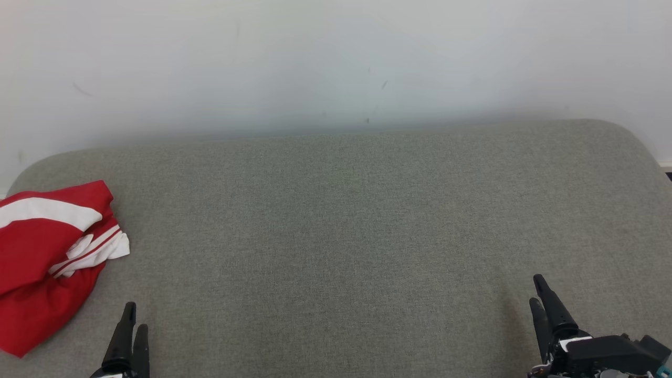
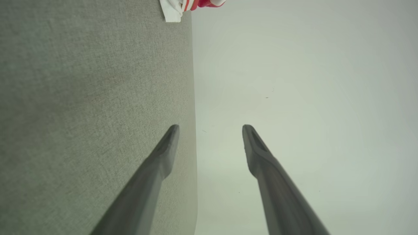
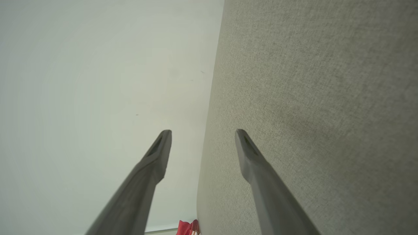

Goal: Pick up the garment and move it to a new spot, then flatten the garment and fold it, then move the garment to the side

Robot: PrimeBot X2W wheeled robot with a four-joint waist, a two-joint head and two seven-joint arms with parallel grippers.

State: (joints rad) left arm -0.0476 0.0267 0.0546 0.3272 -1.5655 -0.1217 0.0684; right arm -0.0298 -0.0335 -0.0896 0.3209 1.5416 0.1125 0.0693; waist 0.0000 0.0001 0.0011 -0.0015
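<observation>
ops: left gripper (image 1: 135,316) lower left, right gripper (image 1: 536,289) lower right. Jaws?
eng: both wide apart, gripping nothing. Red-and-white garment (image 1: 47,257) crumpled at left edge of grey cushion (image 1: 336,236), clear of both.

The left gripper (image 1: 135,317) rises over the near left of the cushion (image 1: 336,236), its two dark fingers pointing toward the far edge. The right gripper (image 1: 536,290) stands over the near right, fingers leaning slightly left, its black wrist housing stretching toward the right edge. Both are rolled on edge, one finger nearer the cushion than the other. In each wrist view the jaws are spread wide with nothing between them.
</observation>
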